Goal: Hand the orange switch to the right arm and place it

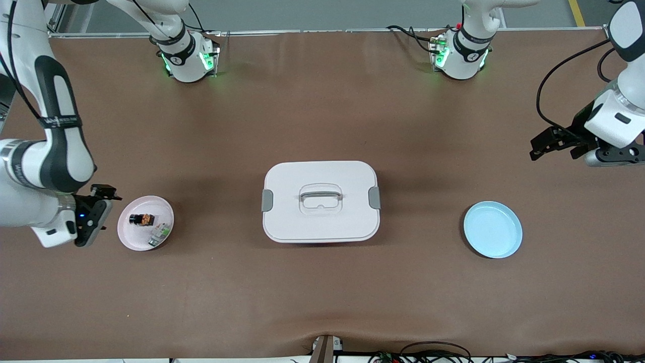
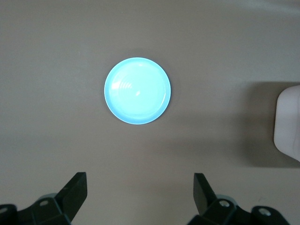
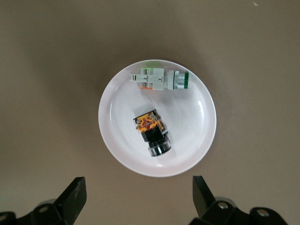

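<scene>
Both grippers stand with their fingers spread wide and nothing between them, as we see in each wrist view. Our right gripper (image 1: 98, 214) hangs just beside the round pink plate (image 1: 132, 237) at the right arm's end of the table. Our left gripper (image 1: 554, 143) is up in the air at the left arm's end, with the round light-blue plate (image 1: 493, 229) in its wrist view below and bare.

We find the switch with the orange body and black cap (image 3: 152, 132) lying on its side in the pink plate, apart from a second switch with a white body and green cap (image 3: 161, 79) that lies in the same plate. Between the two plates sits a white rectangular lidded box with grey side clasps (image 1: 321, 201), its lid on.

As we judge it, the orange switch already lies on the right arm's side, in a plate, which fits a finished hand-over and placement. The same layout would also fit a stage where the switch only waits in that plate. With both hands free, we cannot settle which, so we name no move.

We make out some lettering on the band round the right arm and on the wrist collars, but it is too small to read. The switches and box show no legible label.
</scene>
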Available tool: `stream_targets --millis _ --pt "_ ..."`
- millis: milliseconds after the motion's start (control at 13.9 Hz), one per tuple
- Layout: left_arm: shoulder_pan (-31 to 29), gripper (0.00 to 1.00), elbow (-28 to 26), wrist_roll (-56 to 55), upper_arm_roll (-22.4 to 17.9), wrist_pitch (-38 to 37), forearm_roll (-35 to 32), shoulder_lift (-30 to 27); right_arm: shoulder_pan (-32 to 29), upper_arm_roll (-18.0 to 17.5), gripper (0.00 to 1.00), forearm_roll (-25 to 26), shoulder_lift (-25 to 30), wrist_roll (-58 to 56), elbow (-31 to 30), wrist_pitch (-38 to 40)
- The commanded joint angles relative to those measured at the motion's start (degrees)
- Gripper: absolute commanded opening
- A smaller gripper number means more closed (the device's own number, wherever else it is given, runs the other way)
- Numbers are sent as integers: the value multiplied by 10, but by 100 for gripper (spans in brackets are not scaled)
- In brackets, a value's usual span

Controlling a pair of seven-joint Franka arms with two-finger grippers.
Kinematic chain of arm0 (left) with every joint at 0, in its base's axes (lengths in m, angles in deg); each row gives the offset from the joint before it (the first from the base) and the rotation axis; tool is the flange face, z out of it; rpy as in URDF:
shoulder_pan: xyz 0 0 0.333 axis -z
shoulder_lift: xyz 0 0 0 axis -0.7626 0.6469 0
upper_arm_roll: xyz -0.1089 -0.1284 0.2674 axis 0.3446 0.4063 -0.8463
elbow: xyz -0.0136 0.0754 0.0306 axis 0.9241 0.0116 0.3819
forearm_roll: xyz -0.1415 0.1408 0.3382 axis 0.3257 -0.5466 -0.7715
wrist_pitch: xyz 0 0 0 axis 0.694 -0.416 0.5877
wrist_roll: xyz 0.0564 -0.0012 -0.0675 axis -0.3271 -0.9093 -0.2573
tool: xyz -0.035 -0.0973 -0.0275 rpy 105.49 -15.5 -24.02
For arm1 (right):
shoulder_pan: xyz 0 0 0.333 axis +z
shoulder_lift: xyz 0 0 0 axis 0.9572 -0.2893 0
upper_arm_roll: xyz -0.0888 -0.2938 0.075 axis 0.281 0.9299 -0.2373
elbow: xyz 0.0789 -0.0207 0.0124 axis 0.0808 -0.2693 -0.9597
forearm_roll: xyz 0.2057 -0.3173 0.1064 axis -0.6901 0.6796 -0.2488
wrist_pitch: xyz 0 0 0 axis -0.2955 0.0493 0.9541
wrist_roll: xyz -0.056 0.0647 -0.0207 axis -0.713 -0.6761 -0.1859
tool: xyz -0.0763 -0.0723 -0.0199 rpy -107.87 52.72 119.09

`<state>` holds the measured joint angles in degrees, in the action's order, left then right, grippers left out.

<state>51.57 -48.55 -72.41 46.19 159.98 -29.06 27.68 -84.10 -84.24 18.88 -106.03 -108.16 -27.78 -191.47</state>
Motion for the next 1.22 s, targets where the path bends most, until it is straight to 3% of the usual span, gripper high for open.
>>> stream_targets --millis 0,288,432,576,864,1152 --pt "-1 100 -43 -8 12 4 -12 -80 -10 -3 100 -4 7 71 46 58" --pt "0 100 31 -3 12 -3 -12 -45 -26 -4 100 -5 27 197 54 54" --pt "0 100 103 -1 12 -46 -13 6 -38 -3 100 -8 42 233 55 59" --pt "1 100 167 -1 11 -97 -13 53 -53 -4 100 -42 57 288 54 65" --pt "-4 100 164 -1 11 -126 -7 53 -48 -6 100 -50 100 409 51 115" --pt "-4 100 160 4 11 -136 -7 45 -44 -6 100 -48 131 427 40 134"
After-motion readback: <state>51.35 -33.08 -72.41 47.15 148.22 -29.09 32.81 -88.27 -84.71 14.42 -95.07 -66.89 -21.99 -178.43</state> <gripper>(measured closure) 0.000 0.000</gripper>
